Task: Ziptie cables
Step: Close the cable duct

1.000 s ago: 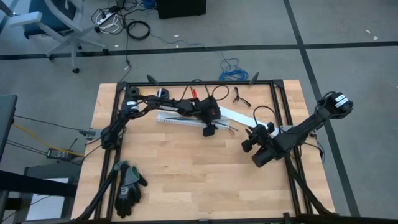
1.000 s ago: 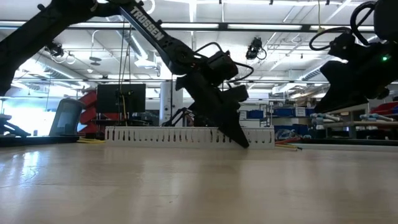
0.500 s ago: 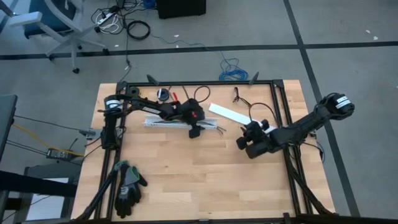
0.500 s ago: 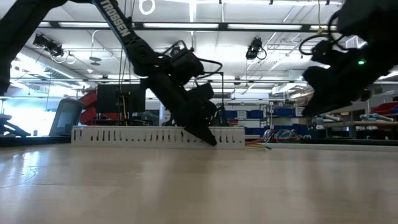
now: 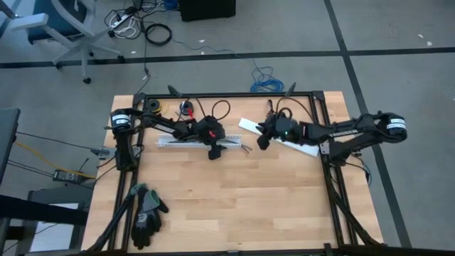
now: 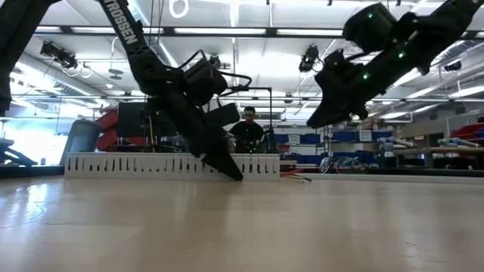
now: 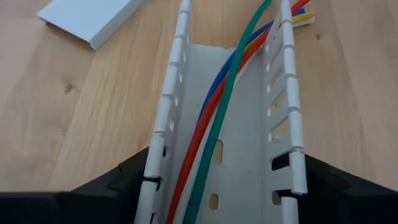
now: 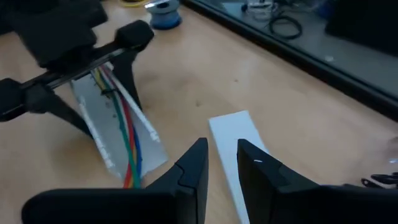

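Note:
A white slotted duct (image 5: 178, 141) lies on the wooden table toward its far left, resting on its flat bottom. The cables (image 7: 214, 130), green, red, blue, yellow and white, run along inside it, and their ends (image 5: 244, 148) stick out of its right end onto the table. My left gripper (image 5: 213, 151) straddles the duct and is shut on it. My right gripper (image 5: 261, 140) hangs in the air above a flat white cover strip (image 8: 233, 140). A narrow gap separates its fingers and nothing is between them. My left gripper clasps the duct from outside, one finger on each slotted side wall (image 7: 160, 168), toward the end where the cables come out. The fingers slant down from the table's left and point along the duct. The duct lies flat on the table (image 6: 151, 164).
Black gloves (image 5: 146, 213) lie at the near left. A small spool (image 5: 186, 108) and a black tool (image 5: 274, 108) sit at the far edge. A black frame rail (image 5: 318, 121) borders the table. A person (image 6: 248, 128) sits beyond the table. The table's near half is bare wood.
My left gripper has moved toward the table's left edge, sliding the duct and its cables along the table. My right gripper has swung from the table's right edge toward the far middle, rising and turning, and now hangs over the white cover strip.

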Robot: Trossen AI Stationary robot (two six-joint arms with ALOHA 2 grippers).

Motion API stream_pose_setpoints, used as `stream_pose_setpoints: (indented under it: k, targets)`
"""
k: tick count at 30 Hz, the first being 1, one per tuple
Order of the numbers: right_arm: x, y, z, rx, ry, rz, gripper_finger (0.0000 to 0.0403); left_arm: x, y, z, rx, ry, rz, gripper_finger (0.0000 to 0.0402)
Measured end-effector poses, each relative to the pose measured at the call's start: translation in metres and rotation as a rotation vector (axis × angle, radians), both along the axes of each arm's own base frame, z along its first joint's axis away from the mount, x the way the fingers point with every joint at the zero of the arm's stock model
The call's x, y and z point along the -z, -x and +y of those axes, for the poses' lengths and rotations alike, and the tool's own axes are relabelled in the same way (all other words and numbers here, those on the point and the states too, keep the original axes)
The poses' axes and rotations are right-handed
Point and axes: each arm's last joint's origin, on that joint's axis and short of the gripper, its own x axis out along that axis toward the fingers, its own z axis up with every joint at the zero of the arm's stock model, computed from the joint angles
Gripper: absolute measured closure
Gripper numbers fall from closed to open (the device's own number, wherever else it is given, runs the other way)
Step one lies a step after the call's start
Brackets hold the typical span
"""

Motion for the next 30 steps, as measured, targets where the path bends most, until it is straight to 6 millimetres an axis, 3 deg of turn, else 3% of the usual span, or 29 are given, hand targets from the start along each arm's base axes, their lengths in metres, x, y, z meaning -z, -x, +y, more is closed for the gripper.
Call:
stream_pose_setpoints:
  k: [9,15,19,25,30]
  targets:
    - [0.011,0.005,-0.036,-0.061,-0.088,0.028,0.0330,0.006,0.007,-0.002,-0.033,0.032,-0.013,0.0119]
    - [0.036,-0.007,-0.070,-0.178,-0.203,0.106,0.0330,0.006,0.006,-0.002,-0.036,0.029,-0.037,0.0119]
    - [0.041,-0.019,-0.088,-0.216,-0.175,0.088,0.0330,0.006,0.005,-0.002,-0.041,0.026,-0.044,0.0119]
    - [0.041,-0.031,-0.098,-0.292,-0.113,0.115,0.0323,0.005,0.005,0.000,-0.068,0.014,-0.049,0.0119]
    - [0.042,-0.031,-0.099,-0.272,-0.073,0.143,0.0296,0.005,0.007,0.005,-0.087,0.014,-0.052,0.0119]
